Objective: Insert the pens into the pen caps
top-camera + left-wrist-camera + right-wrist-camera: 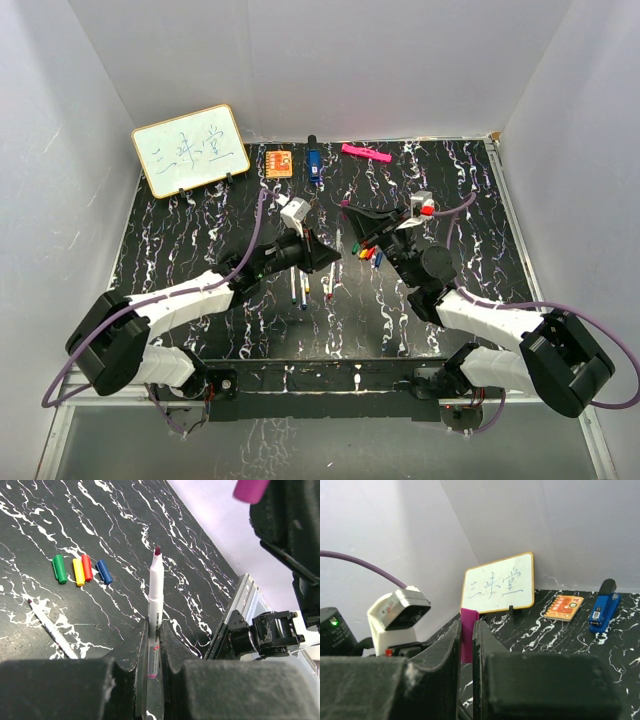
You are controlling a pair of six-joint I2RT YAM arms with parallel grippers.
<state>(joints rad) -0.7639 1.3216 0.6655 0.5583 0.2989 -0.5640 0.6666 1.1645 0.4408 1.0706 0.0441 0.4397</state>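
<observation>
Left gripper (154, 630) clamps purple-tipped pen (155, 592), right gripper (466, 625) pinches purple cap (468, 640), not yet joined; four caps (78, 572) and other pens (303, 288) lie loose, centre of top view.

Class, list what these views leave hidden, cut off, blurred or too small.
Left wrist view: lower end of the held pen, buried between the left jaws.
Left wrist view: purple cap, blurred, cut by the top edge.
Right wrist view: base of the purple cap, sunk between the right jaws.
Top view: loose caps, too small to show detail.
</observation>
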